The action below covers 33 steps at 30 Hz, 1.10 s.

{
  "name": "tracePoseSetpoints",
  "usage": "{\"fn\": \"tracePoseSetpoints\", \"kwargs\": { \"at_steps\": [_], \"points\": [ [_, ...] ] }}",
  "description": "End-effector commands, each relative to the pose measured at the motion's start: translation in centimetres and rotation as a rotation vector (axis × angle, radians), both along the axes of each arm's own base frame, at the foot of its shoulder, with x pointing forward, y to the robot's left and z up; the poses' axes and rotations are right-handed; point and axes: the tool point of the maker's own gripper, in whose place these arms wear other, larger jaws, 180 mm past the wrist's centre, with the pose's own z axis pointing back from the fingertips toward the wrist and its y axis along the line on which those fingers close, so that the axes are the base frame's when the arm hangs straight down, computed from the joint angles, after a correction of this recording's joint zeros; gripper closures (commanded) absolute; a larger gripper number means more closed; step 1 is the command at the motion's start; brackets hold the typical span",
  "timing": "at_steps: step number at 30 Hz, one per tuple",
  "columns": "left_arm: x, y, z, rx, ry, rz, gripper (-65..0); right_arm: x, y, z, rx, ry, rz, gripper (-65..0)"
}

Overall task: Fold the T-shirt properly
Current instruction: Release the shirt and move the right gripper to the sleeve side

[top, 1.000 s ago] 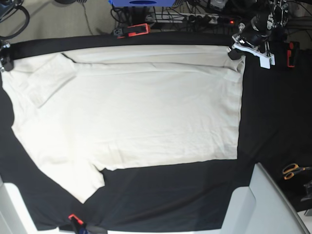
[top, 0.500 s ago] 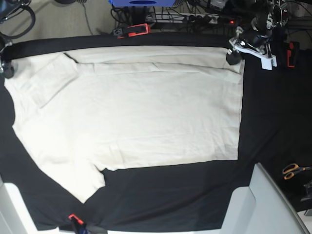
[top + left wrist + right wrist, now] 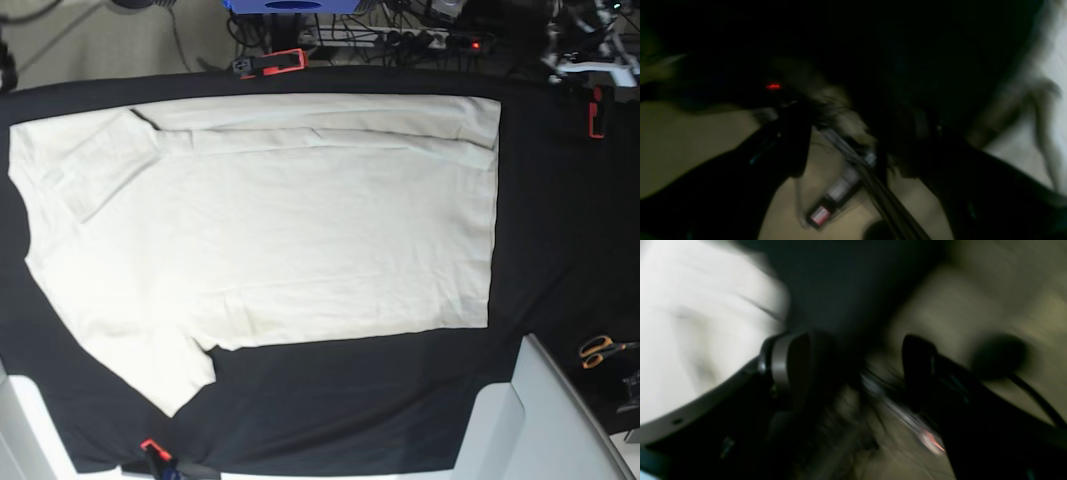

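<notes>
Table's covered in a black cloth, with the cream T-shirt spread flat over most of it and orange-handled scissors near the right edge.

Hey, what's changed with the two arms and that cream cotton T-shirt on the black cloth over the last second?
Both arms let go of the T-shirt's far edge and pulled back off the cloth. The left gripper, which pinched the far right corner, is now up beyond the table edge; the right gripper, jaws apart, has left the base view. The cream cotton T-shirt lies flat, its far strip folded over, otherwise unmoved on the black table cloth.
</notes>
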Motion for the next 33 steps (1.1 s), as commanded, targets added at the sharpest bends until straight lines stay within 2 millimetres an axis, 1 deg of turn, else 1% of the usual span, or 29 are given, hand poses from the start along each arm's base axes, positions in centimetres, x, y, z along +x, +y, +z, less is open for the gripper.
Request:
{"fn": "tracePoseSetpoints", "kwargs": {
  "at_steps": [1, 3, 4, 5, 6, 7, 8, 10, 11, 14, 16, 18, 19, 21, 23, 24, 26, 27, 28, 32, 33],
  "points": [
    [2.0, 1.1, 2.3, 0.049, -0.079, -0.020, -38.7, 3.1, -2.5, 3.2, -0.100, -0.099, 0.029, -41.1],
    [3.9, 1.9, 5.2, 0.110, -0.146, -0.040, -38.5, 4.7, -2.9, 5.0, -0.154, -0.105, 0.097, -41.1],
    [5.0, 1.9, 6.7, 0.137, -0.182, -0.060, -38.5, 5.8, -3.2, 6.1, -0.185, -0.112, 0.136, -41.1],
    [6.2, 1.7, 8.4, 0.165, -0.220, -0.087, -38.3, 7.3, -3.1, 6.9, -0.208, -0.124, 0.181, -41.1],
    [7.8, 1.4, 10.2, 0.199, -0.261, -0.127, -38.3, 9.0, -2.9, 7.6, -0.230, -0.137, 0.232, -41.1],
    [9.5, 0.9, 11.6, 0.218, -0.301, -0.162, -38.3, 10.7, -3.0, 8.4, -0.249, -0.147, 0.281, -41.1],
    [11.1, 0.2, 12.5, 0.229, -0.331, -0.202, -38.3, 12.3, -2.9, 8.9, -0.261, -0.157, 0.326, -41.1],
    [14.3, -1.0, 13.6, 0.236, -0.369, -0.292, -38.3, 16.0, -2.7, 10.1, -0.282, -0.185, 0.406, -41.1],
    [16.0, -2.1, 13.7, 0.227, -0.383, -0.344, -38.3, 18.0, -2.8, 10.7, -0.289, -0.213, 0.427, -41.1],
    [20.0, -4.1, 12.7, 0.200, -0.368, -0.476, -38.2, 23.1, -3.5, 10.7, -0.269, -0.272, 0.448, -41.1],
    [21.7, -4.6, 11.7, 0.189, -0.342, -0.528, -38.2, 25.5, -3.7, 10.0, -0.249, -0.291, 0.447, -41.1],
    [22.8, -4.7, 10.8, 0.180, -0.316, -0.551, -38.0, 28.1, -3.8, 9.7, -0.251, -0.324, 0.441, -41.1],
    [23.2, -4.7, 10.6, 0.181, -0.309, -0.563, -38.0, 29.2, -3.7, 9.6, -0.262, -0.339, 0.439, -41.1],
    [23.7, -4.3, 10.4, 0.181, -0.299, -0.564, -38.0, 31.0, -3.6, 9.3, -0.293, -0.370, 0.432, -41.1],
    [23.7, -3.9, 10.1, 0.180, -0.291, -0.551, -38.0, 32.0, -3.0, 8.5, -0.308, -0.370, 0.441, -41.1],
    [23.5, -3.7, 9.9, 0.179, -0.285, -0.547, -38.0, 32.1, -2.4, 7.7, -0.308, -0.354, 0.454, -41.3],
    [23.5, -3.6, 9.8, 0.183, -0.276, -0.554, -38.0, 32.4, -1.7, 6.7, -0.318, -0.331, 0.478, -41.3],
    [23.4, -3.6, 9.7, 0.182, -0.272, -0.555, -38.0, 32.6, -0.6, 6.0, -0.312, -0.326, 0.495, -41.3],
    [23.3, -3.7, 9.6, 0.181, -0.270, -0.557, -38.0, 32.7, 0.0, 5.5, -0.314, -0.321, 0.499, -41.3],
    [23.1, -3.4, 9.6, 0.182, -0.265, -0.552, -38.0, 32.1, -0.1, 3.9, -0.363, -0.247, 0.475, -41.7],
    [23.1, -3.3, 9.6, 0.183, -0.266, -0.551, -38.0, 32.0, 0.7, 3.3, -0.359, -0.235, 0.492, -41.7]
  ]
}}
